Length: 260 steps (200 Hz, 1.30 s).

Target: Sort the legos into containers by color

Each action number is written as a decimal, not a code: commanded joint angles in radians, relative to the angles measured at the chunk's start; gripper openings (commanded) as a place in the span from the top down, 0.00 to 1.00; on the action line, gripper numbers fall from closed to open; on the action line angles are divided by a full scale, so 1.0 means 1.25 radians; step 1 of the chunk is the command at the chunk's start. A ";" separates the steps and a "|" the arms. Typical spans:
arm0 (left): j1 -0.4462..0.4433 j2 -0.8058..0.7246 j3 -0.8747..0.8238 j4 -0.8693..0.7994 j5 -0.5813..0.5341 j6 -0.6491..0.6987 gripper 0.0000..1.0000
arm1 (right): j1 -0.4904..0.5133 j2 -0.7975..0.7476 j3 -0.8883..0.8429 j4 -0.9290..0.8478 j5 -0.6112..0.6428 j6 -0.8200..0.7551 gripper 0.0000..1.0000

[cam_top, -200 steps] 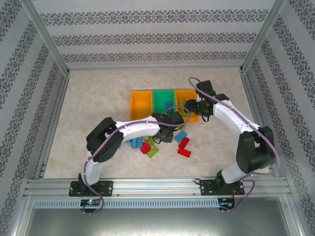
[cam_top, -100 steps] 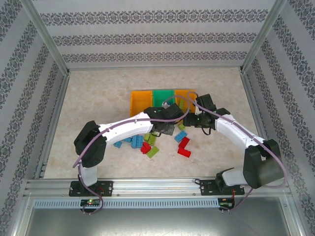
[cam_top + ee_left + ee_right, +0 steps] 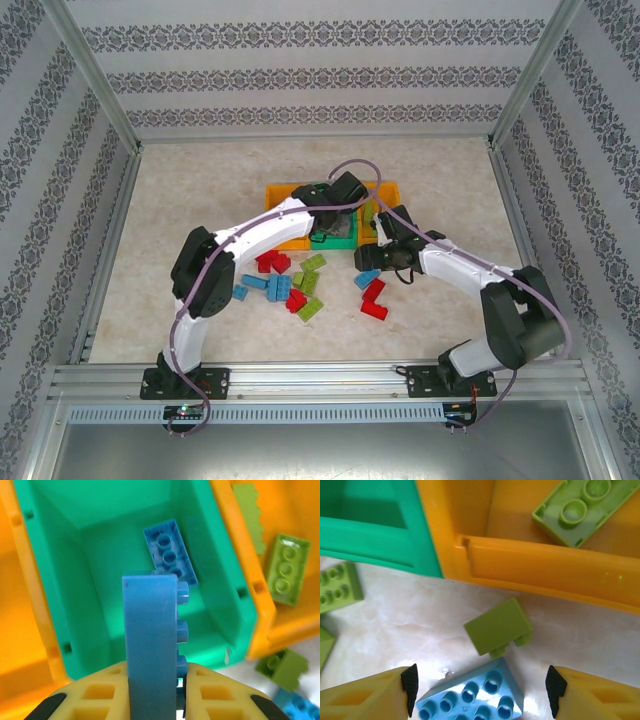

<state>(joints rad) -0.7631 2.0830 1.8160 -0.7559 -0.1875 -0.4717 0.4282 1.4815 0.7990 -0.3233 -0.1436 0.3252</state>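
Observation:
My left gripper (image 3: 155, 672) is shut on a blue lego (image 3: 150, 640), held upright over the green container (image 3: 90, 580), where another blue lego (image 3: 170, 555) lies. From above, the left gripper (image 3: 338, 228) hangs over the green middle container (image 3: 325, 190). My right gripper (image 3: 480, 690) is open, low over the table, its fingers (image 3: 370, 695) on either side of a light blue lego (image 3: 472, 700). A lime lego (image 3: 497, 626) lies just beyond it, before the right orange container (image 3: 540, 565), which holds a lime lego (image 3: 575, 507).
Loose legos lie on the table in front of the containers: red (image 3: 272, 263), blue (image 3: 270, 287), lime (image 3: 310, 308) and red (image 3: 375, 300). The left orange container (image 3: 283, 200) stands beside the green one. The two arms are close together near the containers.
My left arm has swung from the pile up over the green container, carrying the blue lego. My right gripper has come down from the orange container to the table, over a blue lego.

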 commanded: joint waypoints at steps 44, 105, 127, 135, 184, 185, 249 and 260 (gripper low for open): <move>0.031 0.053 0.056 0.010 0.013 0.008 0.61 | 0.012 0.079 0.039 0.050 0.013 -0.006 0.29; 0.030 0.001 -0.006 0.034 0.015 -0.011 0.32 | 0.011 0.101 0.042 0.074 0.053 0.032 0.31; 0.030 -0.026 -0.037 0.045 0.016 -0.020 0.30 | 0.011 0.112 0.046 0.073 0.066 0.046 0.35; 0.030 -0.036 -0.053 0.055 0.020 -0.024 0.30 | 0.011 0.114 0.044 0.077 0.067 0.052 0.37; 0.029 -0.075 -0.121 0.072 0.039 -0.042 0.30 | 0.011 0.139 0.044 0.103 0.057 0.071 0.50; 0.029 -0.076 -0.122 0.071 0.038 -0.042 0.30 | 0.011 0.139 0.044 0.103 0.056 0.072 0.50; 0.028 -0.136 -0.192 0.092 0.045 -0.061 0.31 | 0.010 0.095 0.021 0.066 0.072 0.088 0.66; 0.028 -0.140 -0.196 0.092 0.043 -0.060 0.31 | 0.010 0.081 0.020 0.052 0.071 0.091 0.67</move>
<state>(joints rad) -0.7250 1.9575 1.5909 -0.6640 -0.1318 -0.5289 0.4301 1.6333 0.8371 -0.2077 -0.0830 0.4198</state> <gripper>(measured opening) 0.694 0.377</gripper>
